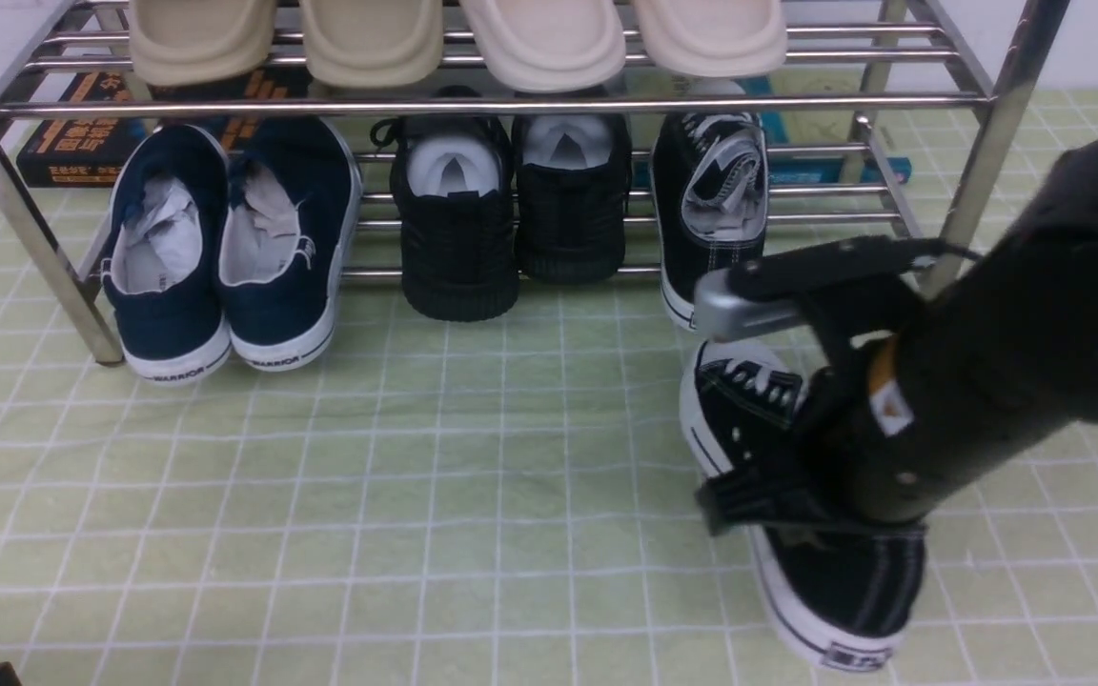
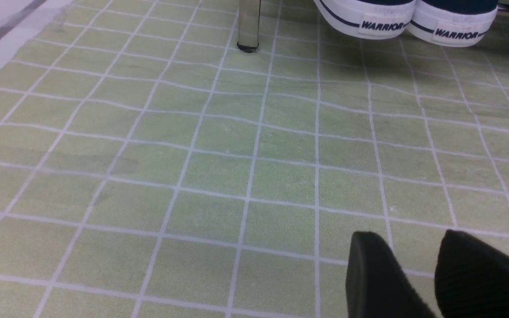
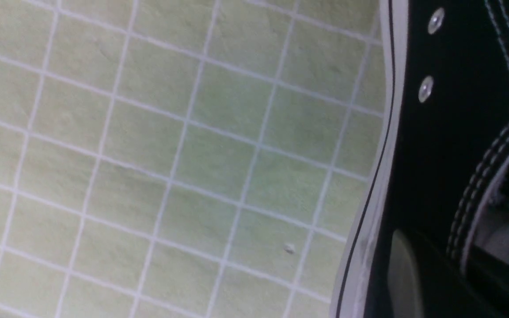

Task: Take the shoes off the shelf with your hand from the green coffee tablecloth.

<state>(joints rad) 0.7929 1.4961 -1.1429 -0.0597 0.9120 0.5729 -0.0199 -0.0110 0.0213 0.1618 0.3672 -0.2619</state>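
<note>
The right gripper point(image 1: 778, 500) has its jaws pressed together on the side wall of one black sneaker point(image 1: 844, 591), toward the front right corner of the green coffee tablecloth point(image 1: 416, 495). Release only once the sole sits flat, then go for its mate point(image 1: 713, 205) at the right end of the shelf point(image 1: 511, 103), lower tier.

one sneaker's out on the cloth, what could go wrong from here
The right gripper seems to pinch only the side wall of the held sneaker; thin canvas may slip or twist if moved. The second sneaker sits on the shelf close to its corner post, so the arm reaching could knock the post or the all-black pair.
</note>
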